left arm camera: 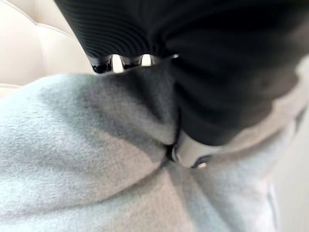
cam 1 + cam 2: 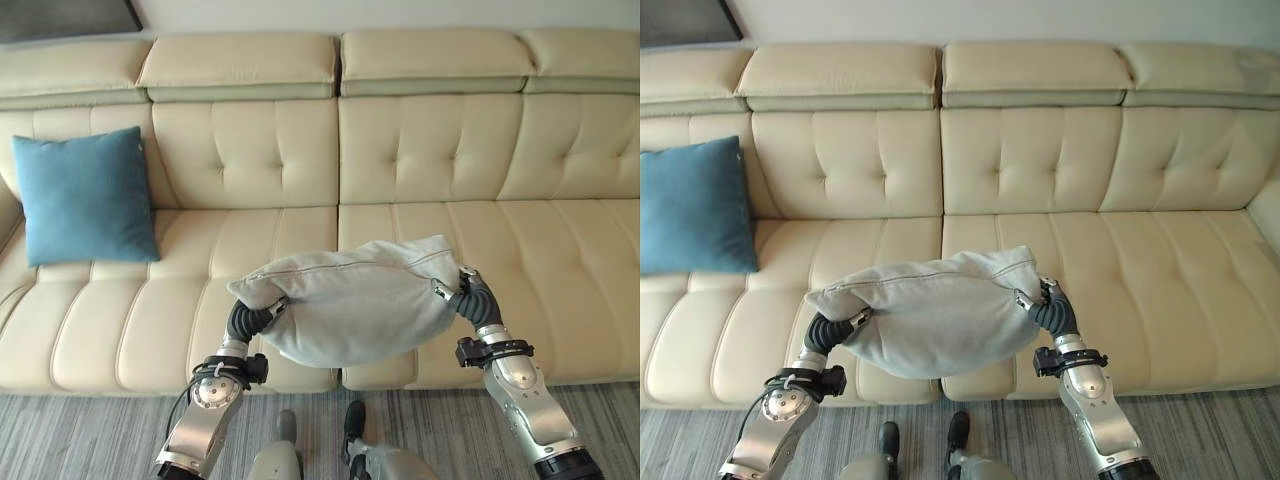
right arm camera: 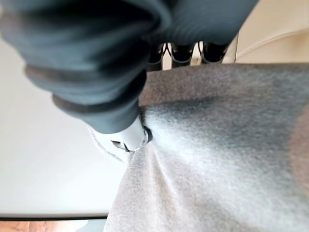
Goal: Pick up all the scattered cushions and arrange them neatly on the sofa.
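Left eye view: both hands, left hand [image 2: 252, 318] and right hand [image 2: 468, 293], grasp the grey cushion [image 2: 350, 300] by its ends above the sofa's [image 2: 420, 150] front edge; blue cushion [image 2: 85, 195] leans at the left end

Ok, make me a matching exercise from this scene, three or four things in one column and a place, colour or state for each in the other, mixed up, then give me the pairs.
Things
1. grey cushion
2. blue cushion
3. sofa
4. left robot hand

Descriptions
A. cream, with tufted backrests
B. leaning upright against the backrest on the robot's left
C. held up between both robot hands over the front edge of the seat
D. pinching the cushion's left end, as the right robot hand does the other

Pairs: 1-C, 2-B, 3-A, 4-D
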You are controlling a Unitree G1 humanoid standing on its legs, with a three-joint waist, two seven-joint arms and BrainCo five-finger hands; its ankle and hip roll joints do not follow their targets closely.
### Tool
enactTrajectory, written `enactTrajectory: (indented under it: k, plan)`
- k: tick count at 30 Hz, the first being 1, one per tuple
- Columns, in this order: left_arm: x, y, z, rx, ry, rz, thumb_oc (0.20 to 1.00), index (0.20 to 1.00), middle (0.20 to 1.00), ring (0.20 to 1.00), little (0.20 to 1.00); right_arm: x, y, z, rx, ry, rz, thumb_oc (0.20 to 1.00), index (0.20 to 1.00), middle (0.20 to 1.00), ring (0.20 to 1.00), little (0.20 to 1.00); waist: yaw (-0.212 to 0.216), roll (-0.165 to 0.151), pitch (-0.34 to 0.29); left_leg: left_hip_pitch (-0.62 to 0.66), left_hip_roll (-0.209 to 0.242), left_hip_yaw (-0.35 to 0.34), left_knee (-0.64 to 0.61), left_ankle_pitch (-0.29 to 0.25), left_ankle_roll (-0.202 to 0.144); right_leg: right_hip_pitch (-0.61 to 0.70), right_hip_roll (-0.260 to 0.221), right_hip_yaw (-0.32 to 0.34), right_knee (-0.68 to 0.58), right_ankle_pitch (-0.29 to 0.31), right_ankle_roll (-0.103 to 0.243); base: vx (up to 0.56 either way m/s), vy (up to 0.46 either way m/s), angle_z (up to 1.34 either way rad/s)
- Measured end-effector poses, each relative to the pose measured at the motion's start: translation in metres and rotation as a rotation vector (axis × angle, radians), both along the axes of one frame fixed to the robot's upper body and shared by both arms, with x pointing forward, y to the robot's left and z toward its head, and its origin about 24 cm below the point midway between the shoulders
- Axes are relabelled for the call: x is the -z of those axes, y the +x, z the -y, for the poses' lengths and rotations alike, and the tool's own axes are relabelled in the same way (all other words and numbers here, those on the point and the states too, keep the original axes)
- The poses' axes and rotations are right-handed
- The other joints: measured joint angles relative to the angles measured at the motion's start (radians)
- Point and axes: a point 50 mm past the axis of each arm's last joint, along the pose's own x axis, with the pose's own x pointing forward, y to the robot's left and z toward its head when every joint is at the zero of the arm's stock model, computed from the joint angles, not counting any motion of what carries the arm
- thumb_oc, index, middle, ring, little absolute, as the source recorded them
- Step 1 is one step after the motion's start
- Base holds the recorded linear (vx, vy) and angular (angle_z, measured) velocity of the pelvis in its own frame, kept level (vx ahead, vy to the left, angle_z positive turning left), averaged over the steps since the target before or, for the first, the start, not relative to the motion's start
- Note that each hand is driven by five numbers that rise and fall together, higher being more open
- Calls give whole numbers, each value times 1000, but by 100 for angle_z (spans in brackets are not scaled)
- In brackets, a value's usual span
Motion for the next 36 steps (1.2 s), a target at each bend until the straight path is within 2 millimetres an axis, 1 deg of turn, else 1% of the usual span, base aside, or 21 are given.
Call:
enactTrajectory:
  k: [1, 2, 3, 5, 7, 8, 10, 11, 12, 13, 15, 16, 17, 18, 19, 20, 25, 27, 32, 34, 36]
  plan:
    - [-1, 1, 0, 0, 2, 5, 200, 200, 200, 200, 200, -1, 1, 0, 4, -4, 3, 200, 200, 200, 200, 200, -9, 1, 0, 8, -6, -1, 0, 2, -1, 3, 0, 1, -3, -1, -1, 93, 62, -6]
    - [-3, 6, 1, -1, 6, 13, 200, 200, 200, 200, 200, -3, 6, -1, 17, -23, 15, 200, 200, 200, 200, 200, -16, 3, -2, 65, -5, 2, -47, 12, 9, 3, 2, 10, 0, 0, 0, 62, 47, -1]
    - [-6, 12, 3, -5, 10, 23, 200, 200, 200, 200, 200, -6, 13, -1, 28, -39, 27, 200, 200, 200, 200, 200, -17, 3, -1, 88, -6, 21, -95, 54, 19, 3, 0, 21, 1, 4, 4, 40, 48, -7]
    - [-9, 18, 5, -14, 14, 39, 200, 200, 200, 200, 200, -12, 21, -2, 37, -47, 52, 200, 200, 200, 200, 200, -12, 9, 0, 97, -6, 30, -116, 104, 29, 3, -1, 27, 0, 7, 9, -2, 25, -12]
    - [-18, 39, 6, -49, 45, 73, 200, 200, 200, 200, 200, -22, 43, -13, 55, -54, 92, 200, 200, 200, 200, 200, -3, 12, -1, 101, -17, 52, -138, 121, 44, -12, -13, 52, 4, 11, 18, -92, 2, -26]
    - [-26, 53, 5, -84, 68, 104, 200, 200, 200, 200, 200, -32, 57, -19, 67, -49, 123, 200, 200, 200, 200, 200, -1, 17, -1, 89, -24, 59, -147, 129, 50, -33, -20, 56, 9, 18, 27, -145, -10, -18]
    - [-52, 87, 9, -125, 124, 179, 200, 200, 200, 200, 200, -55, 84, -30, 96, -59, 180, 200, 200, 200, 200, 200, 1, 25, 1, 26, -37, 61, -148, 163, 50, -113, -37, 60, 37, 30, 44, -162, -35, -3]
    - [-82, 114, 6, -178, 181, 252, 200, 200, 200, 200, 200, -79, 109, -35, 141, -85, 225, 200, 200, 200, 200, 200, 7, 30, 6, -51, -41, 70, -147, 188, 59, -198, -45, 62, 55, 43, 59, -110, -73, 2]
    - [-104, 133, 4, -213, 251, 290, 200, 200, 200, 200, 200, -96, 129, -39, 174, -136, 234, 200, 200, 200, 200, 200, 12, 38, 12, -105, -44, 72, -148, 200, 61, -249, -49, 58, 54, 55, 58, -49, -77, 8]
    - [-114, 136, 6, -233, 252, 330, 200, 200, 200, 200, 200, -105, 132, -39, 193, -140, 258, 200, 200, 200, 200, 200, 17, 52, 27, -110, -47, 66, -171, 212, 58, -258, -51, 51, 45, 61, 51, -11, -51, 16]
    - [-124, 141, 8, -250, 271, 358, 200, 200, 200, 200, 200, -114, 136, -40, 207, -178, 280, 200, 200, 200, 200, 200, 21, 63, 47, -115, -49, 55, -185, 217, 57, -263, -48, 48, 33, 61, 49, -8, -38, 11]
    - [-125, 141, 8, -256, 269, 365, 956, 956, 956, 956, 956, -116, 136, -40, 209, -177, 291, 200, 200, 200, 200, 200, 23, 64, 52, -119, -48, 53, -186, 217, 59, -266, -47, 48, 32, 61, 48, -6, -45, -1]
    - [-125, 142, 7, -262, 273, 364, 1000, 1000, 1000, 1000, 1000, -117, 137, -39, 213, -179, 294, 228, 228, 228, 228, 228, 25, 64, 54, -125, -47, 52, -188, 221, 63, -272, -45, 47, 30, 62, 46, 11, -47, 0]
    - [-126, 147, 5, -265, 317, 356, 1000, 1000, 1000, 1000, 1000, -121, 142, -38, 222, -208, 289, 454, 454, 454, 454, 454, 29, 65, 55, -135, -46, 49, -189, 224, 66, -280, -44, 45, 27, 63, 46, 0, 0, 0]
    - [-131, 152, 3, -267, 349, 353, 1000, 1000, 1000, 1000, 1000, -127, 146, -36, 229, -234, 292, 937, 937, 937, 937, 937, 28, 64, 56, -148, -46, 47, -189, 225, 64, -291, -43, 44, 23, 63, 46, 44, -38, 8]
    - [-145, 156, 4, -270, 349, 387, 1000, 1000, 1000, 1000, 1000, -141, 149, -34, 244, -238, 329, 1000, 1000, 1000, 1000, 1000, 29, 65, 59, -168, -46, 46, -218, 241, 61, -318, -41, 36, 14, 77, 26, 36, -39, 9]
    - [-167, 163, -3, -283, 364, 417, 1000, 1000, 1000, 1000, 1000, -161, 152, -28, 272, -259, 376, 1000, 1000, 1000, 1000, 1000, 27, 65, 65, -182, -43, 23, -238, 247, 61, -327, -36, 23, -1, 78, 25, 35, -27, 10]
    - [-178, 166, -12, -298, 386, 426, 1000, 1000, 1000, 1000, 1000, -172, 154, -26, 276, -280, 394, 1000, 1000, 1000, 1000, 1000, 25, 65, 65, -182, -43, 21, -249, 248, 61, -327, -35, 23, -9, 78, 25, 38, -32, 2]
    - [-202, 169, -49, -372, 410, 395, 1000, 1000, 1000, 1000, 1000, -205, 162, -19, 288, -317, 415, 1000, 1000, 1000, 1000, 1000, 13, 65, 65, -182, -45, 15, -256, 248, 61, -326, -35, 23, -18, 78, 25, 18, -10, 2]
    - [-214, 166, -68, -397, 438, 388, 1000, 1000, 1000, 1000, 1000, -222, 164, -6, 337, -299, 419, 1000, 1000, 1000, 1000, 1000, 13, 65, 65, -182, -45, 13, -257, 248, 61, -325, -35, 23, -20, 78, 25, 35, 1, 2]
    - [-223, 162, -84, -420, 471, 391, 1000, 1000, 1000, 1000, 1000, -230, 163, 8, 377, -286, 420, 1000, 1000, 1000, 1000, 1000, 15, 65, 65, -182, -45, 10, -257, 248, 60, -324, -35, 23, -20, 78, 25, 11, 10, 2]
